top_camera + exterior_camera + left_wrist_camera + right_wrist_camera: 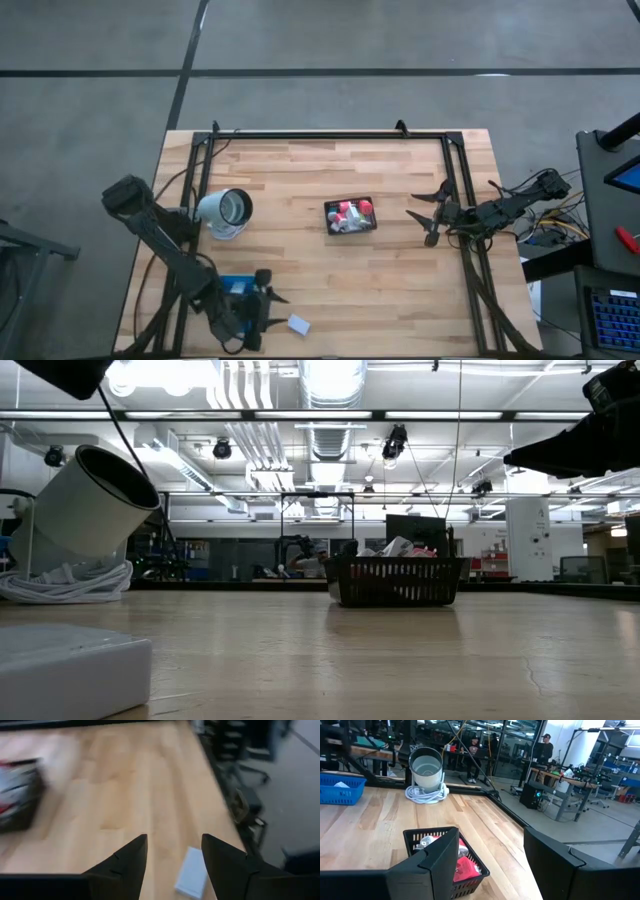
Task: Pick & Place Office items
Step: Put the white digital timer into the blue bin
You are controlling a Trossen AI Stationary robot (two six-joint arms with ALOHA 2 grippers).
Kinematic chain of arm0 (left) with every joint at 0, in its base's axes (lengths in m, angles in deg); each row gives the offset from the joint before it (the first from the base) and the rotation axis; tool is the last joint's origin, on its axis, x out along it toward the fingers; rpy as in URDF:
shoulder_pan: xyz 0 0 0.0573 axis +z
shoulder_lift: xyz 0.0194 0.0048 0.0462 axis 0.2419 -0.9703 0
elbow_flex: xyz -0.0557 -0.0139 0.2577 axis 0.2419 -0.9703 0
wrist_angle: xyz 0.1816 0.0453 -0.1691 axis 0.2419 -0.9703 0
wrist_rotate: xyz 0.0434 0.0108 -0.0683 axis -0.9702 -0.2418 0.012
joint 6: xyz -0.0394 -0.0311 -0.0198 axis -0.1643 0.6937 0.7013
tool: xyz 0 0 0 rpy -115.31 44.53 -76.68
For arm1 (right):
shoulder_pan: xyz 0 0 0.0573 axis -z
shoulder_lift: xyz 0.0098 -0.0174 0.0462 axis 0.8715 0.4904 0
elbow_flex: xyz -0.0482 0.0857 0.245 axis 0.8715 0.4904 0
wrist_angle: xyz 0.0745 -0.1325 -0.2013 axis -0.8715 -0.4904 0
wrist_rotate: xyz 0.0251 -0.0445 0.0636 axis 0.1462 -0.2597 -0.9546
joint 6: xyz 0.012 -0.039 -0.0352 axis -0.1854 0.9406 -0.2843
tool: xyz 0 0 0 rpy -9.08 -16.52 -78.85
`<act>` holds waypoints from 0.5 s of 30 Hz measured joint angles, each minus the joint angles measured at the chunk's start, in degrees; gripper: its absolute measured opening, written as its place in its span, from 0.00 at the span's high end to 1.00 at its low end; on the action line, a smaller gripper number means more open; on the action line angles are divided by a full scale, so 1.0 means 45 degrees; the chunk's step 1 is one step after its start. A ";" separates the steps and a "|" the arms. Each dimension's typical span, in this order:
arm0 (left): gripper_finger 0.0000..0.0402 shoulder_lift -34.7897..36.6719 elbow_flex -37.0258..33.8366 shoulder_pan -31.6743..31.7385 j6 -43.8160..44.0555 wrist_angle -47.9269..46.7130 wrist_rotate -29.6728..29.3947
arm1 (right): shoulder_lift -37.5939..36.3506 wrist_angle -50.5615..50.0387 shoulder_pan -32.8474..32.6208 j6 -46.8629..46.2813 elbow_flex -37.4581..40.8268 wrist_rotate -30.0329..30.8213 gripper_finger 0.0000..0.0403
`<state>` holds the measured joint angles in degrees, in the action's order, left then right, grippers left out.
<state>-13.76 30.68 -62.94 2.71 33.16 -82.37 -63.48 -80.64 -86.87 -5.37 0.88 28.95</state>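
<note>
We could read no text, label, brand, number or sign in any of the views, neither on the table nor in the room behind it.

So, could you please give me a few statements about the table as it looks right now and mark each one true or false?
1. The black mesh basket sits near the middle of the table. True.
2. The left claw is shut on the white block. False: its fingers are open and the block lies on the wood just beyond them.
3. The right claw is open and empty, to the right of the basket. True.
4. The basket is empty. False: it holds red, pink and white items.
5. The white lamp stands left of the basket. True.
</note>
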 joint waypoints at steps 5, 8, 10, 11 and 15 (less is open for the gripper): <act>0.52 -0.0568 0.0000 0.0509 -0.2040 0.0829 0.2327 | 0.0002 0.0000 0.0000 0.0007 0.0000 0.0000 0.46; 0.52 -0.0852 -0.0005 0.0812 -0.3020 0.1351 0.3194 | 0.0000 0.0000 0.0000 0.0026 0.0002 0.0000 0.46; 0.52 -0.1070 -0.0005 0.1030 -0.3545 0.1882 0.3761 | 0.0002 0.0000 0.0005 -0.0001 0.0002 0.0000 0.46; 0.52 -0.1199 -0.0005 0.1133 -0.3705 0.2054 0.3997 | 0.0005 0.0000 0.0000 0.0005 0.0002 0.0000 0.46; 0.52 -0.1714 -0.0005 0.1388 -0.4028 0.2522 0.4667 | 0.0005 0.0000 0.0000 -0.0002 -0.0002 0.0000 0.46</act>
<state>-21.47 30.66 -56.69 -15.41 44.51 -61.37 -63.46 -80.64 -86.87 -5.38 0.87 28.95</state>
